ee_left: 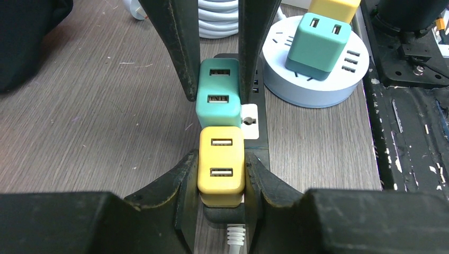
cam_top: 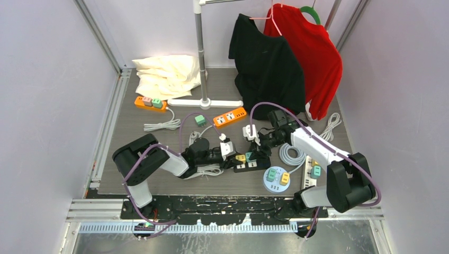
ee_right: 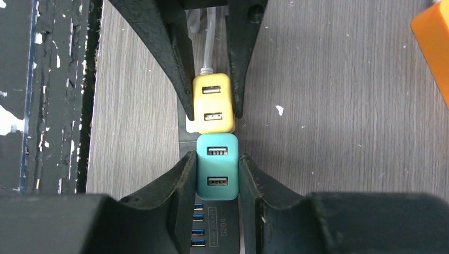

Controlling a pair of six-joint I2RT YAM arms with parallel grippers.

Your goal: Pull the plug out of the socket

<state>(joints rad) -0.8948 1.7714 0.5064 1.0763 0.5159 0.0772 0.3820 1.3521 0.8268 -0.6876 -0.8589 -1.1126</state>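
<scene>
A black power strip (cam_top: 253,165) lies on the table with a yellow plug (ee_left: 221,164) and a teal plug (ee_right: 217,166) held side by side just above it. My left gripper (ee_left: 221,170) is shut on the yellow plug, one finger pressed on each side. My right gripper (ee_right: 217,172) is shut on the teal plug in the same way. The two grippers face each other across the strip. In the left wrist view the right fingers (ee_left: 177,47) flank the teal plug (ee_left: 218,90). In the top view both plugs (cam_top: 244,157) sit between the two wrists.
A round white socket hub (cam_top: 276,179) with a teal and a yellow plug sits just right of the strip. Nearby are a white strip (cam_top: 310,174), two orange strips (cam_top: 230,117) (cam_top: 150,102), coiled cables (cam_top: 290,153), loose plugs, a rack base (cam_top: 205,103) and hanging shirts (cam_top: 267,63).
</scene>
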